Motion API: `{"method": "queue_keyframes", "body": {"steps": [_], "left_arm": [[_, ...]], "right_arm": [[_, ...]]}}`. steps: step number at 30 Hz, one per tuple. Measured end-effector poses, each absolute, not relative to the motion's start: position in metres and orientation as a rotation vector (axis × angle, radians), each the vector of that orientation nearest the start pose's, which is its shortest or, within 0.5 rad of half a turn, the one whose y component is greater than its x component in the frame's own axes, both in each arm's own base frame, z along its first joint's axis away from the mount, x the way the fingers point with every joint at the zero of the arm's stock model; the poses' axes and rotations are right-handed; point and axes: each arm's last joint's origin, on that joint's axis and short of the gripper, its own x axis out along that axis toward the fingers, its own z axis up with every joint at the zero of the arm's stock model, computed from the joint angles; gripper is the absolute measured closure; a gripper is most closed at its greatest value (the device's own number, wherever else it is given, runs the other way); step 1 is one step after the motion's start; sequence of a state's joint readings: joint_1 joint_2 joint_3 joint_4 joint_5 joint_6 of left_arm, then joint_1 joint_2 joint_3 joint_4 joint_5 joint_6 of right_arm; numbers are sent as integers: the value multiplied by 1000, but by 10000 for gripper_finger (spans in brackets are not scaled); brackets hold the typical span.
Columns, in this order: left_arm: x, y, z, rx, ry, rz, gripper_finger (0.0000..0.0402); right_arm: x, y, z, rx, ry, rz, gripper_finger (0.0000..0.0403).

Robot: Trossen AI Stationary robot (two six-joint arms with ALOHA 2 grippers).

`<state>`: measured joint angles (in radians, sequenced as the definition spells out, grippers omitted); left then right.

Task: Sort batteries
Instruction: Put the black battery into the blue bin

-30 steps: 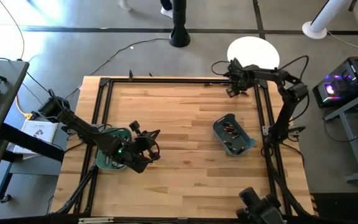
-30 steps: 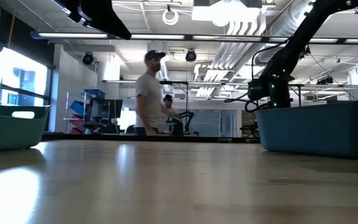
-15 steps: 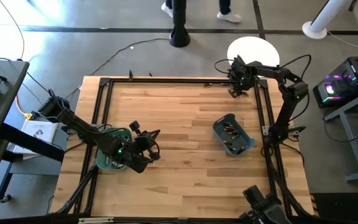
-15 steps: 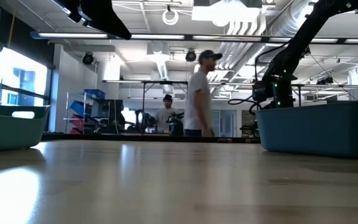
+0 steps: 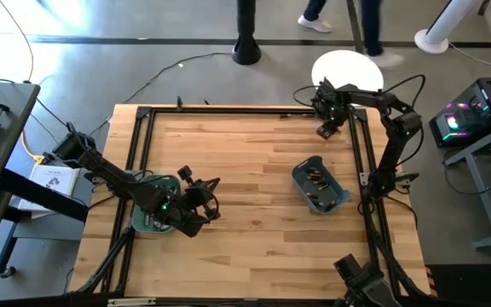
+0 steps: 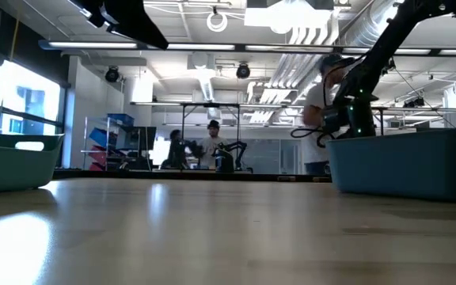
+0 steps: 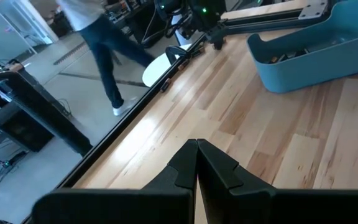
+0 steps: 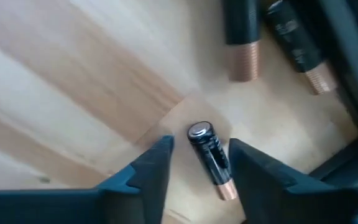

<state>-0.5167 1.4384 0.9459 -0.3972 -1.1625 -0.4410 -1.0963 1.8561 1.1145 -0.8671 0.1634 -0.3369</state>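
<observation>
At the table's far right corner my right gripper (image 5: 325, 129) points down, open. A dark battery with a coppery end (image 8: 209, 158) lies on the wood between its two fingers (image 8: 149, 167), with a narrow gap on each side. Two more dark cylinders with coppery ends (image 8: 240, 42) lie just beyond it. The blue bin (image 5: 320, 186) at the right holds several batteries (image 5: 315, 179). My left gripper (image 5: 205, 205) hangs shut and empty above the table, beside the teal bin (image 5: 152, 215) at the left.
A black frame rail (image 5: 228, 111) runs round the tabletop; the right gripper is close to its far right corner. The wide stretch of wood between the two bins is bare. People move in the room behind the table (image 6: 323, 111).
My right gripper has turned about its own axis over the far right corner and stayed nearly in place. A person has walked across the room behind the table, from left to right in the low view.
</observation>
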Motion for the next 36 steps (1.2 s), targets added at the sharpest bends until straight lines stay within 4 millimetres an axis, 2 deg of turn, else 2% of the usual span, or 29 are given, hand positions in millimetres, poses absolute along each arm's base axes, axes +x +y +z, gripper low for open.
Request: {"method": "queue_keyframes", "body": {"steps": [7, 10, 15, 18, 20, 24, 27, 30, 33, 36], "left_arm": [[256, -115, 241, 275, 453, 702, 399], [256, -115, 241, 275, 453, 702, 399], [256, -115, 241, 283, 456, 700, 399], [256, -115, 241, 285, 457, 700, 399], [256, -115, 241, 286, 457, 700, 399], [256, -115, 241, 285, 457, 700, 399], [256, -115, 241, 285, 457, 700, 399], [256, -115, 241, 286, 457, 700, 399], [256, -115, 241, 285, 457, 700, 399], [256, -115, 241, 285, 457, 700, 399]], "right_arm": [[136, -278, 139, 532, 1616, -604, 352], [138, -280, 139, 529, 1591, -605, 379], [144, -279, 141, 537, 1571, -661, 383], [150, -286, 145, 558, 1505, -745, 384], [154, -289, 154, 562, 1443, -793, 384], [162, -284, 184, 543, 1335, -834, 384], [169, -267, 212, 486, 1271, -843, 384], [179, -240, 241, 412, 1228, -832, 384], [191, -201, 270, 320, 1176, -789, 384], [202, -153, 294, 252, 1119, -689, 384]]}}
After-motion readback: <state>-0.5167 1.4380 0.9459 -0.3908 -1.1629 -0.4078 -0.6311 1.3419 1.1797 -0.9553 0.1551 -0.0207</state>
